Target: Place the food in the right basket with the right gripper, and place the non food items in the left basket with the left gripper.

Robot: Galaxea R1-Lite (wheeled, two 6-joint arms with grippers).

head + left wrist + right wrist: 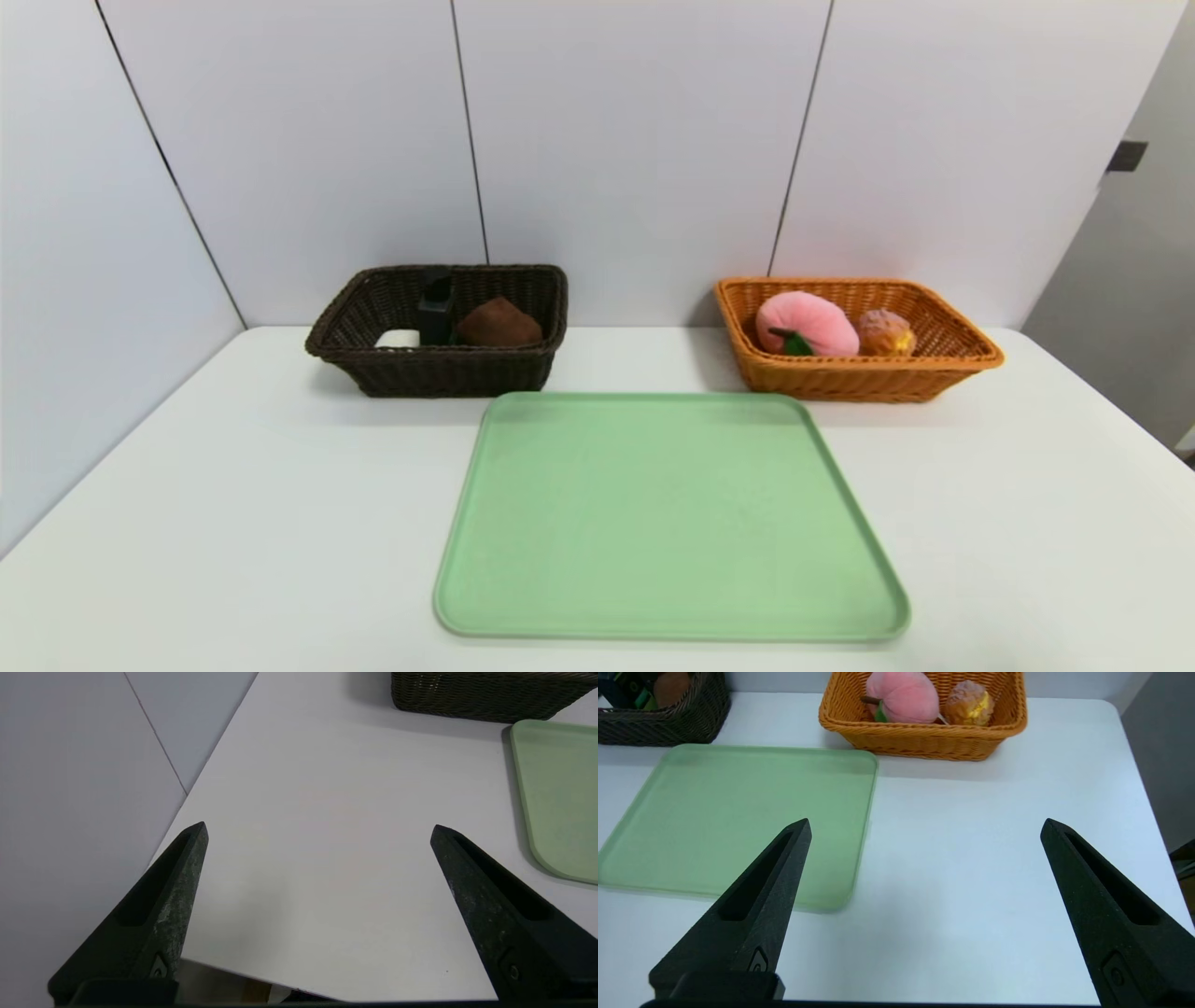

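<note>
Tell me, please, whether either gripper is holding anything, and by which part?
Nothing is held. The left gripper and right gripper are both open over the bare table.

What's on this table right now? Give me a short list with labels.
tray: green tray with nothing on it
left basket: dark basket holding a brown cloth, a dark bottle and a white item
right basket: orange basket holding a pink plush peach and a pastry
left gripper: open, holding nothing
right gripper: open, holding nothing
</note>
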